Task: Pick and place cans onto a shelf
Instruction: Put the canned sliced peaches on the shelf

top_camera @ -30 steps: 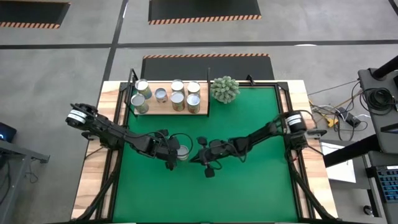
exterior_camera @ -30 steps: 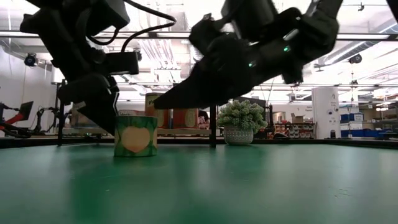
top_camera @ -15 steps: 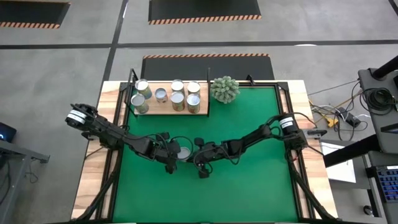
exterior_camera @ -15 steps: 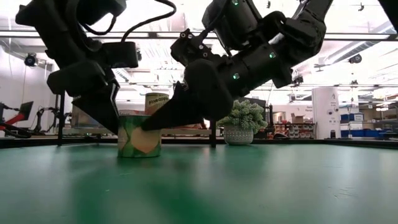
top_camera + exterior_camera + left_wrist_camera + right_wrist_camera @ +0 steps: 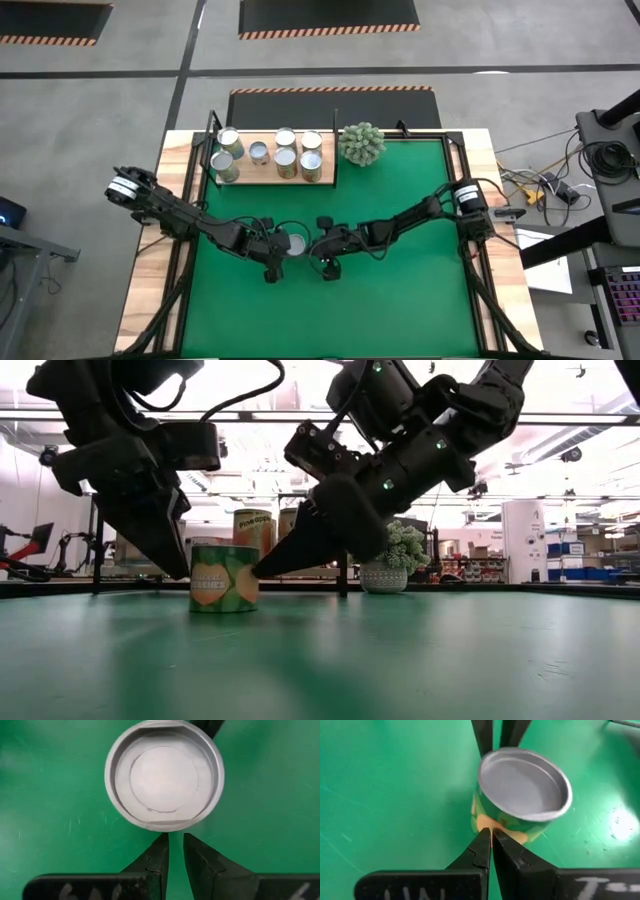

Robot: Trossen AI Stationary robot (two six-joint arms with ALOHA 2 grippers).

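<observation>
Loose can: one can (image 5: 294, 242) stands upright on the green mat (image 5: 400, 300), near the middle of the surface, toward 6 o'clock from the shelf. In the low view (image 5: 224, 577) it shows a green label with pale yellow-orange shapes.
Shelf: the shelf (image 5: 272, 176) lies at 11 o'clock on the surface, carrying seven cans (image 5: 285, 155) upright in two loose rows.
Plant: a spiky plant ball (image 5: 361, 143) sits just beside the shelf, at its 3 o'clock end.
Left gripper: the left gripper (image 5: 274, 248) is at the can's 9 o'clock side; its jaws are nearly closed, a thin slit between them, tips right at the rim and gripping nothing (image 5: 176, 851).
Right gripper: the right gripper (image 5: 318, 246) comes in from 3 o'clock; its jaws are closed, tips against the can's wall around mid height, holding nothing.
Handling, as judged: a stiff metal tin, probably filled and moderately heavy; the smooth label could slip under a light pinch, and a push low on the wall may slide or tip it.
Where to hold, as judged: across the side wall at mid height, jaws opened wider than the can, one on each side, not on the recessed lid (image 5: 164, 779).
Step, as judged: the can seems to be nudged or steadied between the two tips; the grasp is not yet made.
</observation>
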